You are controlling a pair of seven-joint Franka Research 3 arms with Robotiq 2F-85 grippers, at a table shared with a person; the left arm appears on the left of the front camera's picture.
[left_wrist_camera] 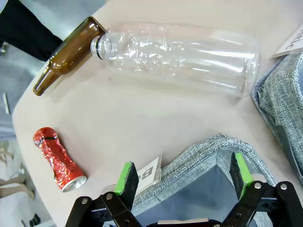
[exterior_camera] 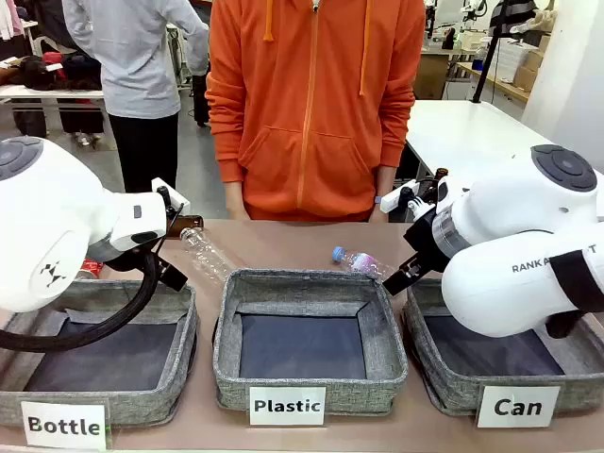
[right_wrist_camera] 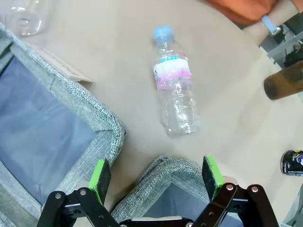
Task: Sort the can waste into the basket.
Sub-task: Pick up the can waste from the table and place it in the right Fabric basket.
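The black can [right_wrist_camera: 293, 162] lies on the table just off to one side of the right gripper [right_wrist_camera: 156, 173] — the nearer arm, which hangs with jaws apart and empty over a corner of the Can basket [exterior_camera: 429, 354]. The red can [left_wrist_camera: 57, 158] lies aslant beside the Bottle basket [left_wrist_camera: 203, 146], near the left gripper [left_wrist_camera: 183, 172] — also spread and empty, well apart from the target

Front camera looks toward 12 o'clock across the table [exterior_camera: 283, 243]; both wrist cameras look down closely, sharing the Plastic basket [left_wrist_camera: 284, 99].
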